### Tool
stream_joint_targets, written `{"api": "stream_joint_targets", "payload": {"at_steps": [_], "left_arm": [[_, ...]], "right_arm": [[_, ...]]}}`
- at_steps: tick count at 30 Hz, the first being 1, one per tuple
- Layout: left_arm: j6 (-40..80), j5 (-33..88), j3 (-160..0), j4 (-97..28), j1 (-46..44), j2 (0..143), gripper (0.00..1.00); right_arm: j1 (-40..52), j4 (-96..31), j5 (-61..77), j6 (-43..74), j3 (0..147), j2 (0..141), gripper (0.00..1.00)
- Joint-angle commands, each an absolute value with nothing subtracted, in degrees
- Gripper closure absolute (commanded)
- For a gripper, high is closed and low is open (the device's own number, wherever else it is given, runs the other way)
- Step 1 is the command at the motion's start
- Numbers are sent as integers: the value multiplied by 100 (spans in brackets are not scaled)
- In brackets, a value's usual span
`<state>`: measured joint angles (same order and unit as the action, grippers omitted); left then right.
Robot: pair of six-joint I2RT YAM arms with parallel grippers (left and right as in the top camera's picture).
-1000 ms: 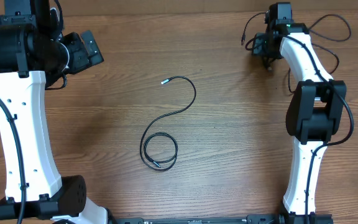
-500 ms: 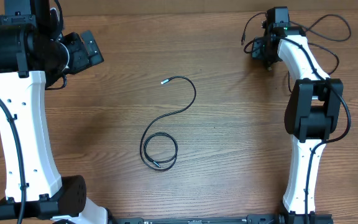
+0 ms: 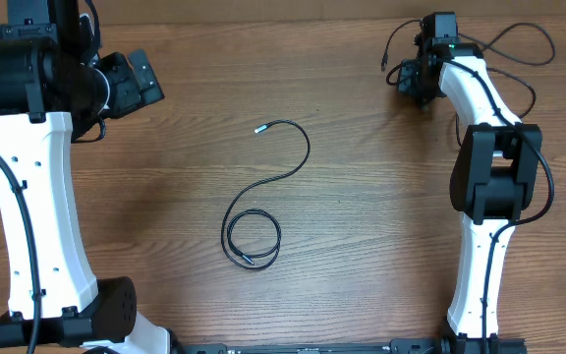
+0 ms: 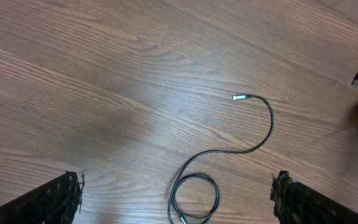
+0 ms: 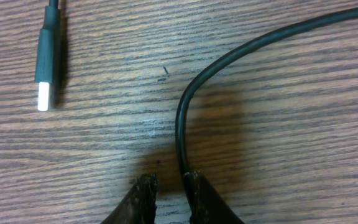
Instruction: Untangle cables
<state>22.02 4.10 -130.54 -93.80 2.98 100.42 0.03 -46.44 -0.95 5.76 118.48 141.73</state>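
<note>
Cables (image 3: pixel 307 152) on brown wood-grain table (image 3: pixel 165 197); one mid-table

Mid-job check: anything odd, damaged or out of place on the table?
Nothing looks damaged or spilled. One loose cable lies mid-table, coiled at its near end. A second cable runs to the right gripper at the far corner; whether it's pinched is unclear.

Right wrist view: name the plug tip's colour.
Whitish silver plug tip, clearest in the right wrist view.
</note>
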Motion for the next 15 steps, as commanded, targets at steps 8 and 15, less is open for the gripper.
{"api": "stream_joint_targets", "payload": {"at_steps": [8,15], "left_arm": [[2075,390,-13091,-9424,261,10062,0],[2075,388,-13091,-9404,261,10062,0]], "right_arm": [[-10,-4836,268,561,11769,14256,93],[-5,-5000,666,548,11782,14252,96]]}}
